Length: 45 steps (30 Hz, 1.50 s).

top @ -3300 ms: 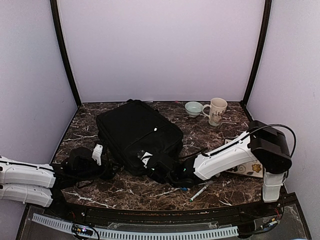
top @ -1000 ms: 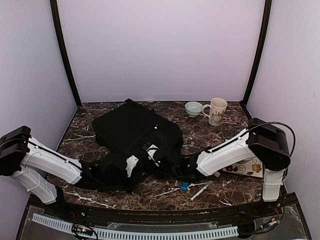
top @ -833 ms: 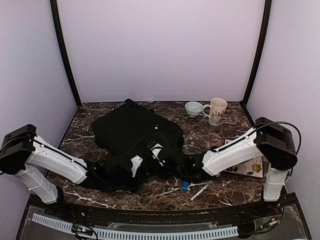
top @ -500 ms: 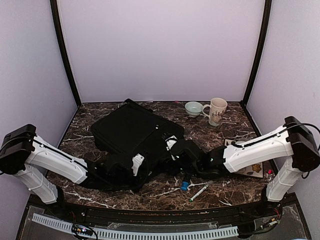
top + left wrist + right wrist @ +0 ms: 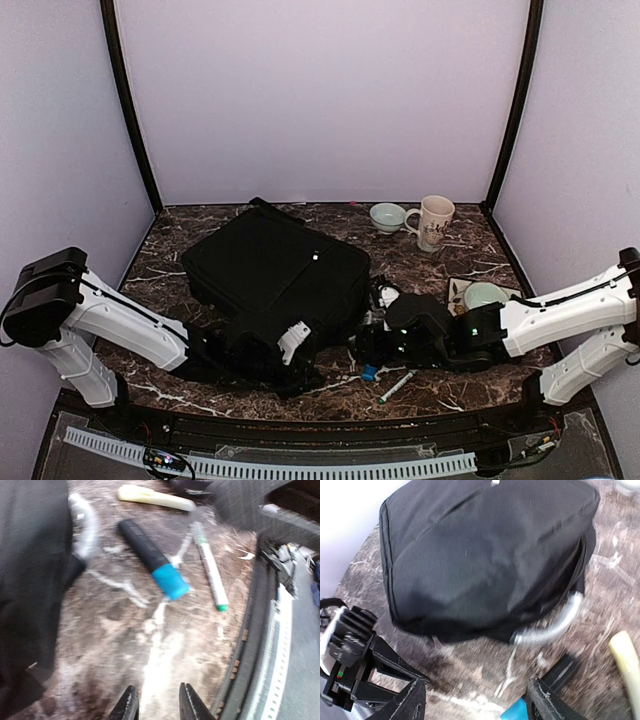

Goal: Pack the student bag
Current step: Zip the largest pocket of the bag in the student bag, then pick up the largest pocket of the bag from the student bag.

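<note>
The student bag (image 5: 275, 265) lies flat and black in the middle of the table; it also shows in the right wrist view (image 5: 485, 550) and at the left edge of the left wrist view (image 5: 30, 580). My left gripper (image 5: 300, 345) is low at the bag's near edge, open and empty over bare marble (image 5: 157, 707). My right gripper (image 5: 375, 340) is just right of the bag's near corner, wide open and empty (image 5: 477, 702). A black marker with a blue cap (image 5: 150, 557) and a white pen with a green tip (image 5: 211, 575) lie between the two grippers.
A small cup (image 5: 388, 216) and a patterned mug (image 5: 432, 222) stand at the back right. A flower-patterned book (image 5: 505, 300) lies at the right under my right arm. A pale yellow stick (image 5: 155, 497) lies beyond the marker. The table's front rim (image 5: 250, 645) is close.
My right arm has stretched out and its gripper has slid right, off the bag's near edge. My left gripper has moved right along the bag's front. The bag's near edge has settled flat.
</note>
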Available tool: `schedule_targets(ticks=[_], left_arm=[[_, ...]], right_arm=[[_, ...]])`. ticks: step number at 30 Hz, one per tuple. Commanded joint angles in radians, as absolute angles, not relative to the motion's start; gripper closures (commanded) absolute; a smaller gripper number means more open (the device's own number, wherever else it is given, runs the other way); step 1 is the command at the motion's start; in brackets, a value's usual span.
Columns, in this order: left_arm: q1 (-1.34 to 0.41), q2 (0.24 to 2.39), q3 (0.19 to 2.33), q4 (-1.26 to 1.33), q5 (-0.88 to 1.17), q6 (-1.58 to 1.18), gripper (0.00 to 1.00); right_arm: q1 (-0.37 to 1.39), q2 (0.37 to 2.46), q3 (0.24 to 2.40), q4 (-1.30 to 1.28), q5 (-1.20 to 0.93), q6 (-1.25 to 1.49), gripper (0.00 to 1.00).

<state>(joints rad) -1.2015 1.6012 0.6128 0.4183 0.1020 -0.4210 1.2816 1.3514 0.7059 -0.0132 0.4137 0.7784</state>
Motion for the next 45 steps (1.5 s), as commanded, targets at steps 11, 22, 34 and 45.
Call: schedule_targets(ticks=[11, 22, 34, 45], left_arm=[[-1.214, 1.110, 0.441, 0.157, -0.284, -0.486, 0.60], [-1.213, 0.940, 0.364, 0.104, -0.438, -0.506, 0.56], [-1.213, 0.957, 0.370, 0.110, -0.451, -0.492, 0.56], [-1.213, 0.966, 0.371, 0.112, -0.454, -0.491, 0.56]], right_arm=[[1.384, 1.619, 0.883, -0.017, 0.461, 0.744, 0.34], [1.452, 1.909, 1.078, -0.053, 0.697, 0.799, 0.38], [1.451, 2.033, 1.197, -0.084, 0.811, 0.834, 0.53], [1.447, 2.058, 1.199, -0.060, 0.823, 0.837, 0.81]])
